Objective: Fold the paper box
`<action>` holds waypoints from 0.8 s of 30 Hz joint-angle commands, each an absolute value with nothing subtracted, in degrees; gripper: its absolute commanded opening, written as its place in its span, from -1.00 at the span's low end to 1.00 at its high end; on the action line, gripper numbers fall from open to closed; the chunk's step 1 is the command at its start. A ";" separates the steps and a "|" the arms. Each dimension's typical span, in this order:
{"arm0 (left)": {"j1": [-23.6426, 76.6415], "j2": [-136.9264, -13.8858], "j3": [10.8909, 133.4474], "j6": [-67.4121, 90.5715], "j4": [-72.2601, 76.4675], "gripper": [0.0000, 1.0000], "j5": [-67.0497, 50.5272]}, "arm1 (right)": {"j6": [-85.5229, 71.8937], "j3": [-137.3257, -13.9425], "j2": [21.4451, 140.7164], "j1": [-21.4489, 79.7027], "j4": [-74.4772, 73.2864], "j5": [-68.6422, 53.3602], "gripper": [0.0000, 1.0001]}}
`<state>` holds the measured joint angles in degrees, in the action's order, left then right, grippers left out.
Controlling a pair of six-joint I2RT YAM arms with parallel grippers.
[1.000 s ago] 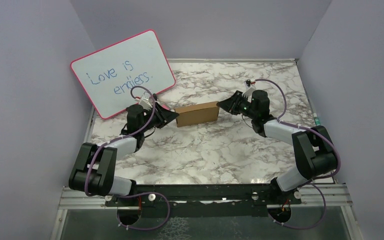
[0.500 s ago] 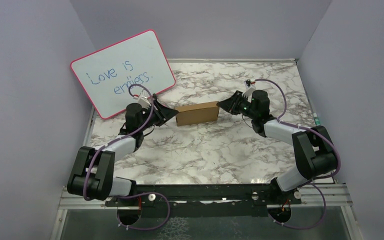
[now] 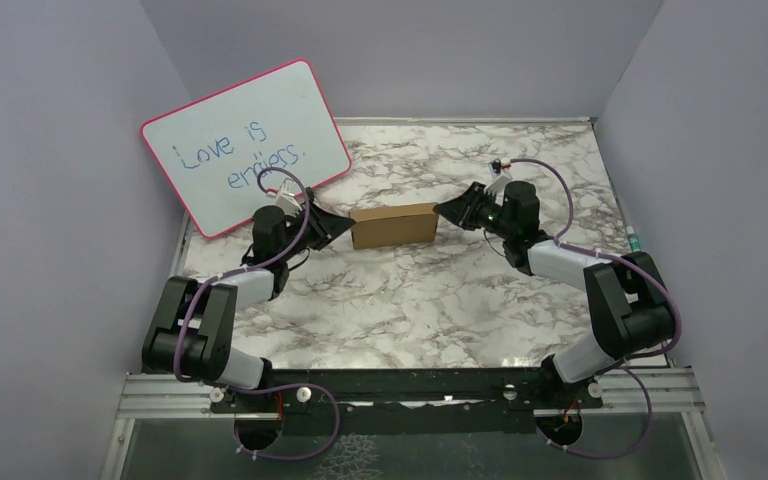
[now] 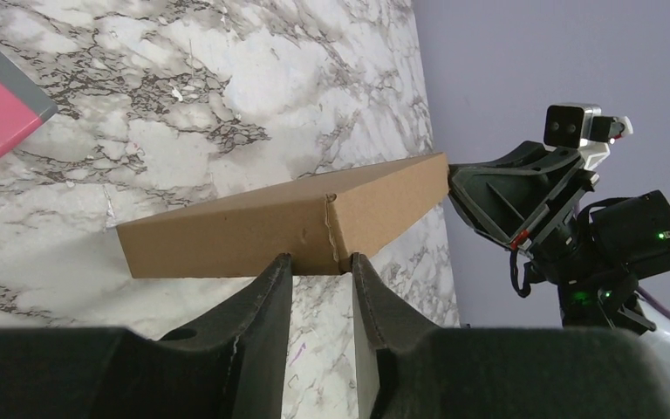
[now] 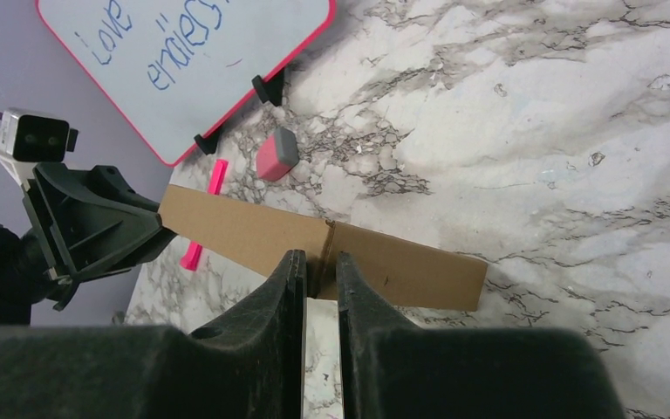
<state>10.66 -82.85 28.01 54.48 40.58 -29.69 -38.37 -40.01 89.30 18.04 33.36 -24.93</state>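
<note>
The paper box [image 3: 393,225] is a plain brown closed cardboard block lying on the marble table [image 3: 410,300] between my two grippers. My left gripper [image 3: 345,228] is nearly shut, with a narrow gap, and its tips touch the box's left end. In the left wrist view the gripper [image 4: 317,259] straddles a corner of the box [image 4: 227,236]. My right gripper [image 3: 441,210] is nearly shut and its tips touch the box's right end. In the right wrist view the gripper [image 5: 320,256] meets the box [image 5: 401,262] at a corner seam. Both grippers hold the box.
A pink-framed whiteboard [image 3: 245,145] leans at the back left, close behind my left arm. A pink and grey eraser [image 5: 276,154] and a pink marker [image 5: 218,175] lie at its foot. Purple walls close in the table on three sides.
My left gripper has closed a little further on the box's left end. The right gripper and the box have barely moved.
</note>
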 commanded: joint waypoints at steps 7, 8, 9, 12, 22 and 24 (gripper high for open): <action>8.15 -81.79 23.28 54.08 35.73 -0.50 -25.08 | -33.70 -37.95 92.02 18.30 23.73 -27.85 -0.61; 8.14 -81.24 23.82 54.10 35.58 -0.41 -25.58 | -33.14 -38.77 91.58 18.32 23.28 -28.53 -0.57; 8.17 -80.75 24.64 53.93 35.24 -0.34 -26.24 | -32.38 -39.80 91.08 18.33 22.24 -28.76 -0.51; 8.15 -79.12 27.73 52.65 31.88 -0.16 -27.53 | -28.28 -43.65 88.71 18.37 17.00 -28.84 -0.29; 8.06 -66.01 43.32 31.51 3.65 0.20 -22.98 | -7.49 -56.07 83.51 18.77 -1.36 -29.90 0.40; 8.03 -62.42 45.98 26.30 -2.33 0.24 -20.71 | -4.12 -58.11 84.16 19.91 -3.14 -30.26 0.41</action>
